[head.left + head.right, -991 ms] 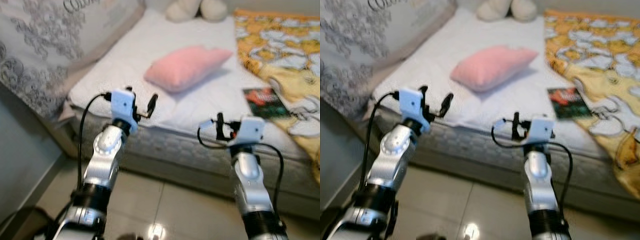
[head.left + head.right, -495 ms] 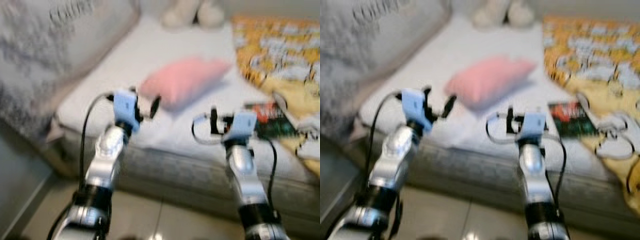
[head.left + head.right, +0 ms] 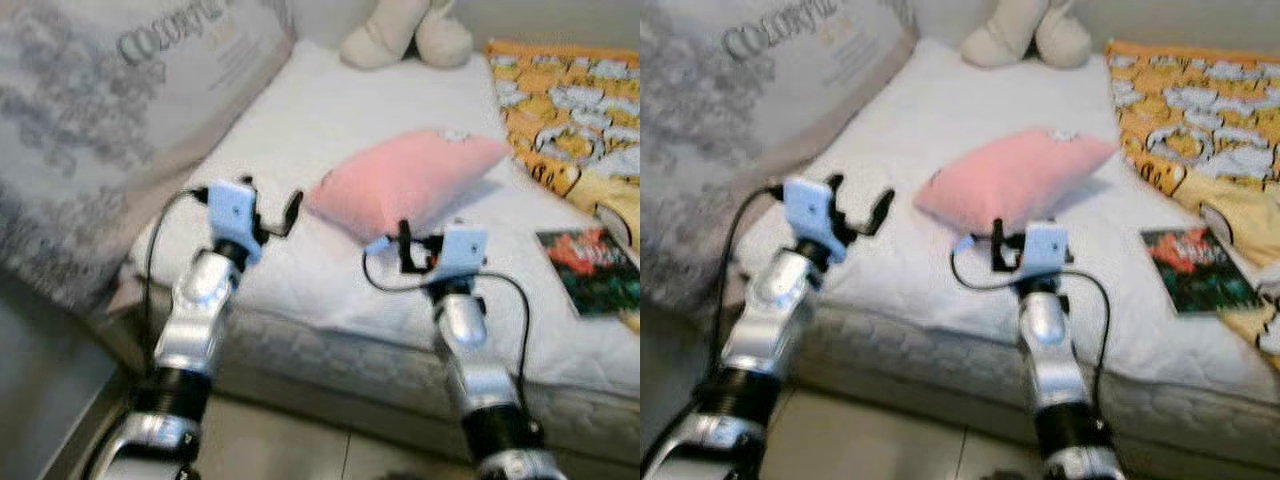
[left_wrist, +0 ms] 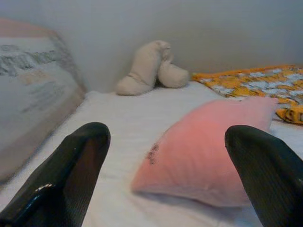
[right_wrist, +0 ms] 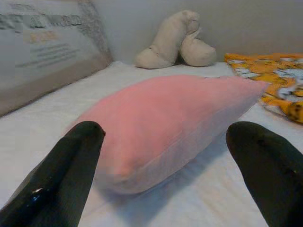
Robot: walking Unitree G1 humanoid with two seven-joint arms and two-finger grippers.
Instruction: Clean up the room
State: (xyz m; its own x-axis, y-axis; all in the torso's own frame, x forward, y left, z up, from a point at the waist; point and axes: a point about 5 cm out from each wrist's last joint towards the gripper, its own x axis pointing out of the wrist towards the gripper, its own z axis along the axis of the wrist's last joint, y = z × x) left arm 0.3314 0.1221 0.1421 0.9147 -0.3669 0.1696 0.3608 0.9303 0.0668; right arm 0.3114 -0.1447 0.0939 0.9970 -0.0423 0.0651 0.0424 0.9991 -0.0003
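Both grippers hover over the near edge of the bed, fingers spread wide and holding nothing. The right gripper faces the pink pillow lying mid-mattress, just short of it; the left gripper sits beside its left end

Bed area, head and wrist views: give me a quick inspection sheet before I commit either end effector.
Surface: white mattress, bare around the pillow.
Job's things: pink pillow lying flat mid-bed; book with a dark cover flat near the bed's right edge.
Clutter: beige plush toy at the far end; orange patterned blanket along the right; large printed grey cushion leaning on the left.
End effectors: left end effector open, above the mattress beside the pillow; right end effector open, facing the pillow's near edge.
Cables: black wrist cables on both arms, hanging free.
Surroundings: tiled floor below the bed; plain wall behind.
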